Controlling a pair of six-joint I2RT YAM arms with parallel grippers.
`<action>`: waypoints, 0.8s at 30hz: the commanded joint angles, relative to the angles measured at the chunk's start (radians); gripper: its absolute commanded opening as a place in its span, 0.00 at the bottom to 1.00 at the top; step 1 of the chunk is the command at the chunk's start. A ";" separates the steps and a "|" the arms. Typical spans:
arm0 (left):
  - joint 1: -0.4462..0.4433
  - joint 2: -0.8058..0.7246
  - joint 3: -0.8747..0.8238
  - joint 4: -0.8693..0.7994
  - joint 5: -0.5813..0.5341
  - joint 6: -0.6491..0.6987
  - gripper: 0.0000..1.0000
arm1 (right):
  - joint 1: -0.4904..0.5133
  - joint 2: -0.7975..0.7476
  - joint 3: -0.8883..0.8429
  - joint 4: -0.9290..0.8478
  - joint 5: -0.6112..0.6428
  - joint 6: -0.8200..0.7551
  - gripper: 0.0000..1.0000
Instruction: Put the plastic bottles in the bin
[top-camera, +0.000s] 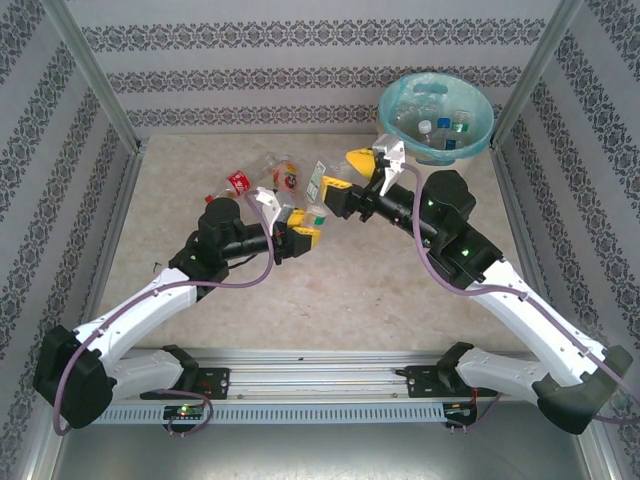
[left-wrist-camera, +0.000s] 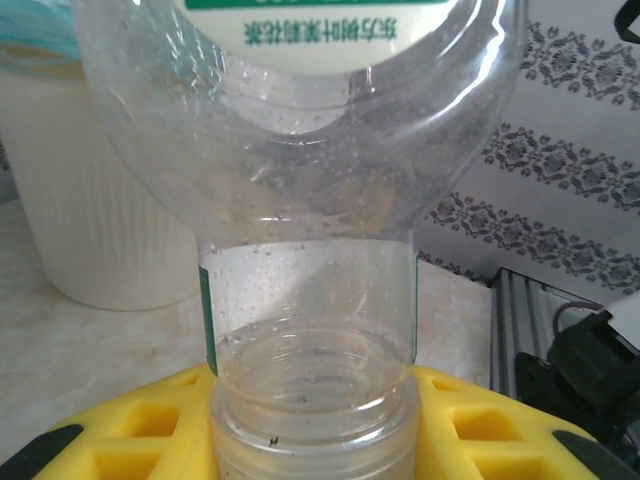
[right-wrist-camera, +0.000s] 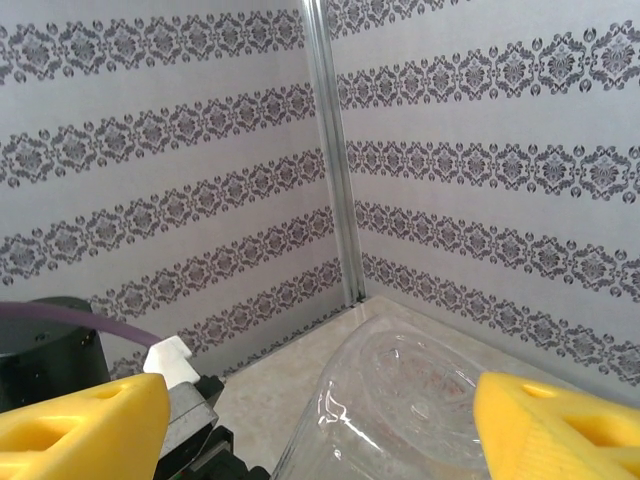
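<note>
the left gripper (left-wrist-camera: 312, 440) is closed firmly on the neck of a clear bottle (left-wrist-camera: 300, 200), and the body stands up above the yellow fingers (left-wrist-camera: 480, 420). the right gripper (right-wrist-camera: 320, 430) is wide open. what seems to be the base of the same bottle sits between its fingers, but it holds nothing. the bin (top-camera: 487, 115) is at the far right corner, just beyond the right arm, with bottles already inside. loose bottles (top-camera: 240, 185) lie on the table (top-camera: 400, 310) near the left wrist.

i think the risk is the neck grip: the smooth bottle may swing or slip out. the right arm also stands between the bottle and the bin, so the two may collide.
</note>
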 joint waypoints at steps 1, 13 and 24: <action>-0.011 -0.048 0.008 0.037 -0.031 0.047 0.31 | 0.014 0.038 0.022 -0.006 0.006 0.103 0.80; -0.011 -0.096 -0.030 0.030 -0.168 0.075 0.30 | 0.015 0.047 0.019 -0.056 0.153 0.158 0.80; -0.014 -0.077 -0.030 0.026 -0.186 0.095 0.30 | 0.034 0.091 0.055 -0.048 0.094 0.213 0.82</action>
